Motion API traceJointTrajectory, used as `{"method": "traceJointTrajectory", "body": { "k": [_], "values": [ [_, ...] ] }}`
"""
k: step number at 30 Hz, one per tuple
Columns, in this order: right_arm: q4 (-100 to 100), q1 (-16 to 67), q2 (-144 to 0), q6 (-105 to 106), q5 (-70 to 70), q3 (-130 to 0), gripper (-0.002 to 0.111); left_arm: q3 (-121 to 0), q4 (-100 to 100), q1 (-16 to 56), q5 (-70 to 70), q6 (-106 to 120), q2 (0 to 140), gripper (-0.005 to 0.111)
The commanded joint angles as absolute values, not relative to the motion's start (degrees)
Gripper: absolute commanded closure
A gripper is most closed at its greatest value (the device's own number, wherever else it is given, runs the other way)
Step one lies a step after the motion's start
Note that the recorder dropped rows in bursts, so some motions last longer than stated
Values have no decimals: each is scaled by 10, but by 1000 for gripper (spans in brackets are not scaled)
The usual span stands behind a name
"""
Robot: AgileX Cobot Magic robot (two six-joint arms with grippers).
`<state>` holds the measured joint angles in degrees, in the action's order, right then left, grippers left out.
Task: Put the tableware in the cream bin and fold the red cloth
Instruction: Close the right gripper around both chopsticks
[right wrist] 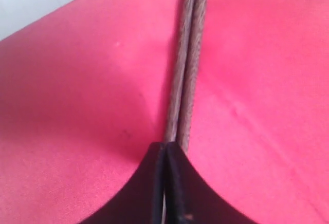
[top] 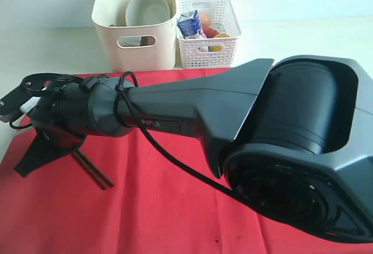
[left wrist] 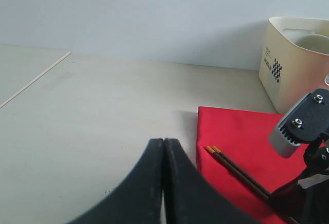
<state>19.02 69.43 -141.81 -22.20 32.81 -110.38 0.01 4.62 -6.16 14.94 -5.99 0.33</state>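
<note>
The dark wooden chopsticks (right wrist: 186, 70) lie side by side on the red cloth (top: 151, 207). My right gripper (right wrist: 164, 146) has reached across to the left side and is shut. Its tips are pressed together right over the chopsticks, partway along their length, with no gap showing between them. The same gripper (top: 64, 148) sits over the upper part of the chopsticks (top: 93, 169) in the exterior view. My left gripper (left wrist: 163, 141) is shut and empty over the bare table, just off the cloth's corner. The cream bin (top: 137, 24) at the back holds the pale bowl (top: 147, 8).
A white lattice basket (top: 207, 30) with the blue packet and other food stands right of the bin. The right arm's big dark body (top: 291, 137) blocks much of the cloth. Pale tabletop (left wrist: 92, 111) lies left of the cloth.
</note>
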Motion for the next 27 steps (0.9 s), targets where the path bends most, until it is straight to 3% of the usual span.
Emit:
{"method": "traceJointTrajectory", "body": {
  "k": [1,10,14,18,24,27],
  "values": [
    [203,693,-1413,-222,341,-1101,107,0,42,-57,146,-61,2,106],
    [230,693,-1413,-271,354,-1101,69,0,42,-57,146,-61,2,106],
    [231,693,-1418,-257,363,-1101,64,0,42,-57,146,-61,2,106],
    [229,693,-1434,-254,368,-1101,71,0,42,-57,146,-61,2,106],
    [228,693,-1434,-236,364,-1101,106,0,42,-57,146,-61,2,106],
    [227,693,-1427,-236,361,-1101,108,0,42,-57,146,-61,2,106]
  ]
}}
